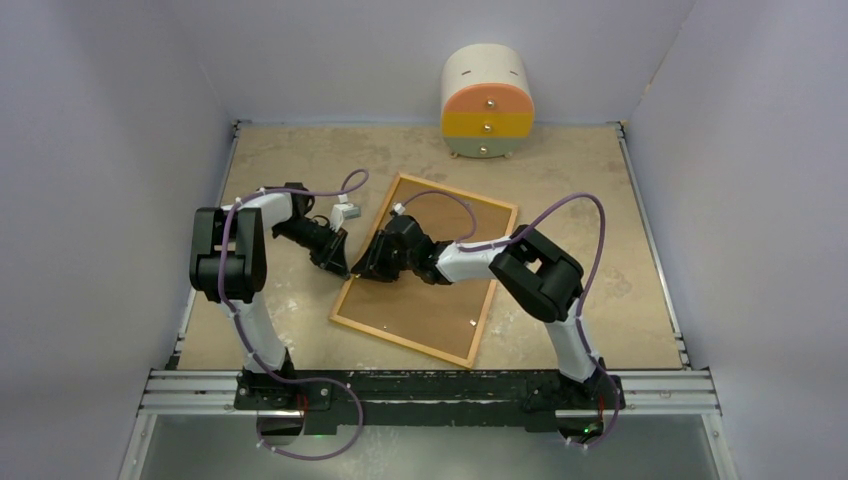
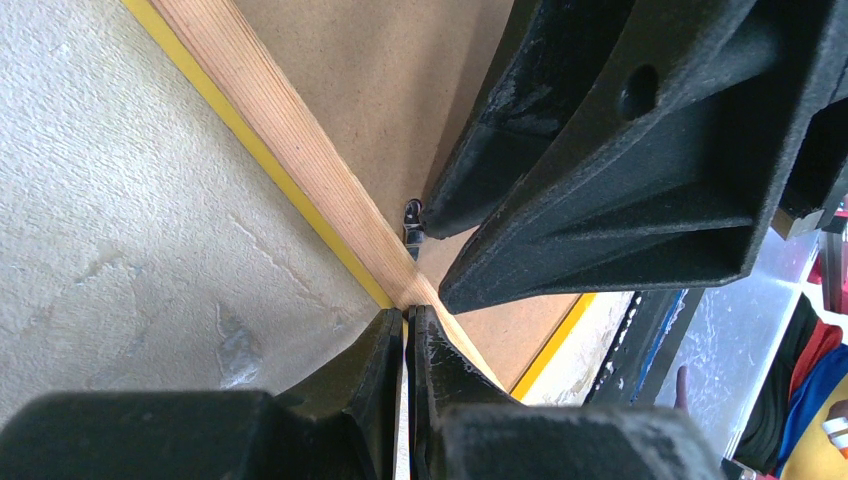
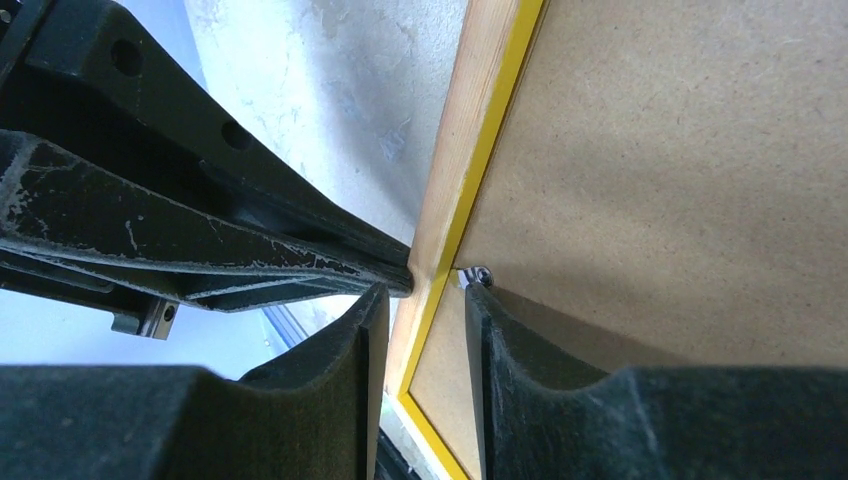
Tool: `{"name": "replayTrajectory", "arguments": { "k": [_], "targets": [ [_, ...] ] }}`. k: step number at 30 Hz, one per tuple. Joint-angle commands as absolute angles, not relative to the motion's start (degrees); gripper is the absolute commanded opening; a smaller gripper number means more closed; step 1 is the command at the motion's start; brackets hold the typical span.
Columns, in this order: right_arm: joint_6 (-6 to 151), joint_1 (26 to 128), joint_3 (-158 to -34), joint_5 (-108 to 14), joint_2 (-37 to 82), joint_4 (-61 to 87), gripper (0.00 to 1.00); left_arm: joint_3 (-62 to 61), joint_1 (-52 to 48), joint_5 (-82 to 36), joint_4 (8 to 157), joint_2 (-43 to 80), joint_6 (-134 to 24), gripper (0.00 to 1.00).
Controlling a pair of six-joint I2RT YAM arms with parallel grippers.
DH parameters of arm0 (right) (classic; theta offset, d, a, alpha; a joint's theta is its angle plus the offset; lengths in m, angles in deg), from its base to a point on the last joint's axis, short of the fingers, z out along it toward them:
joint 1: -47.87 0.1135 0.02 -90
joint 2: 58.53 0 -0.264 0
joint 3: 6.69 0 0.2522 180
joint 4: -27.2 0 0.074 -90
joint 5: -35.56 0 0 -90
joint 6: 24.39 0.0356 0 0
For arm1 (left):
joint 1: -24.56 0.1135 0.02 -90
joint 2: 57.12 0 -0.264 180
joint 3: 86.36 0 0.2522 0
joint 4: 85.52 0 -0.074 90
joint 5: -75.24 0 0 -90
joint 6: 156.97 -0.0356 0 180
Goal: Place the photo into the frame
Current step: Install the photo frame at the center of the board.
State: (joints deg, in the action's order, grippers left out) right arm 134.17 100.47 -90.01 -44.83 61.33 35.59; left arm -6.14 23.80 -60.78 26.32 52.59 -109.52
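While the thin rectangular yellow frame (image 1: 400, 343) lay wood-back-up mid-tabletop (image 1: 600, 200) between pale walls, the round three-drawer cabinet (image 1: 487, 100) sat closed at the back. The left claw (image 2: 408, 312) was pressed together at the frame's rail, and the right claw (image 3: 425, 290) was partly spread astride it.

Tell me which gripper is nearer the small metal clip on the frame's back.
Right. The right gripper straddles the frame's rim with one finger at the clip; the left gripper rests its shut fingertips against the rim just outside it.
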Motion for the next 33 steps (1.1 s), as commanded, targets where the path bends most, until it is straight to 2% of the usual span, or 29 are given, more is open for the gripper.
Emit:
{"name": "replayTrajectory", "arguments": {
  "k": [1,16,20,22,24,28,33],
  "targets": [
    [133.4,100.7,-92.1,-46.7,63.3,33.9,0.36,-7.9,23.2,-57.3,30.2,53.9,-111.7,0.06],
    [134.2,100.7,-92.2,-47.1,62.5,34.1,0.35,-7.7,23.2,-57.1,29.7,53.7,-112.2,0.05],
    [135.1,99.6,-91.3,-43.3,61.5,36.9,0.41,-7.5,23.3,-57.2,29.0,53.3,-112.5,0.06],
    [134.3,97.9,-90.8,-40.6,59.6,37.1,0.47,-6.9,23.8,-57.5,28.1,52.9,-112.7,0.11],
    [133.1,95.9,-89.4,-39.3,56.8,37.1,0.52,-5.1,24.5,-59.8,26.1,52.8,-113.5,0.2],
    [128.3,90.9,-89.4,-37.4,52.9,33.0,0.55,1.3,26.7,-63.4,22.6,54.1,-113.1,0.35],
    [123.9,85.1,-91.2,-36.5,52.3,28.7,0.55,7.5,26.0,-66.4,23.7,56.8,-108.6,0.41]
  ]
}}
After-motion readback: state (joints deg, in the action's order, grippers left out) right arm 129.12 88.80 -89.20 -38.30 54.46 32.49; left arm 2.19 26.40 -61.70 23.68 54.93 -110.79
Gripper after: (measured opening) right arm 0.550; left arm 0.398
